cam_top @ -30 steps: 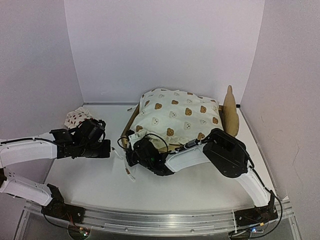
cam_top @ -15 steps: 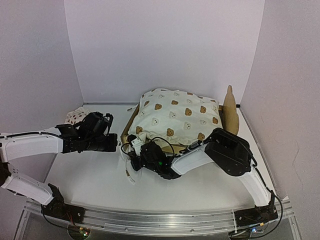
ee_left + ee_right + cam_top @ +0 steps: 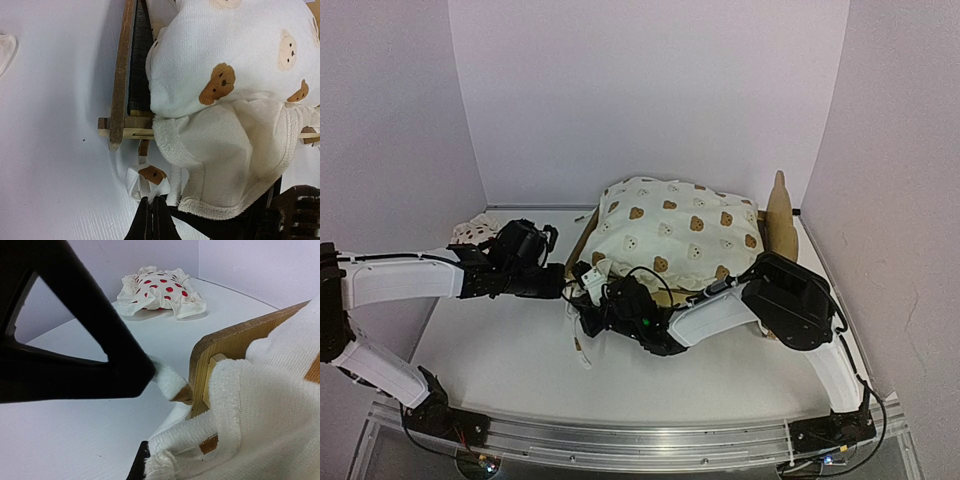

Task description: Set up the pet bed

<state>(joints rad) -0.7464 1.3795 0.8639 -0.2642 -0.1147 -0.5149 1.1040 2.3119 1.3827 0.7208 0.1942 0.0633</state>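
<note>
The pet bed (image 3: 578,250) is a light plywood frame with the cream bear-print cushion (image 3: 675,235) heaped on it. Its headboard (image 3: 780,220) stands at the right. Both grippers meet at the bed's near-left corner post (image 3: 117,132). My left gripper (image 3: 152,200) is shut, pinching a looped cushion tie (image 3: 150,176) at its tips. In the right wrist view that tie (image 3: 170,380) hangs from the left gripper's black finger beside the wooden rail (image 3: 225,350). My right gripper (image 3: 145,462) is shut on another tie (image 3: 195,432) at the cushion's corner.
The small white pillow with red strawberries (image 3: 472,232) lies at the back left by the wall, also in the right wrist view (image 3: 160,290). A loose tie end (image 3: 582,350) trails on the white table. Enclosure walls stand on three sides.
My left arm has swung right, up to the bed's near-left corner. The right gripper has closed on the tie and shifted slightly right.
</note>
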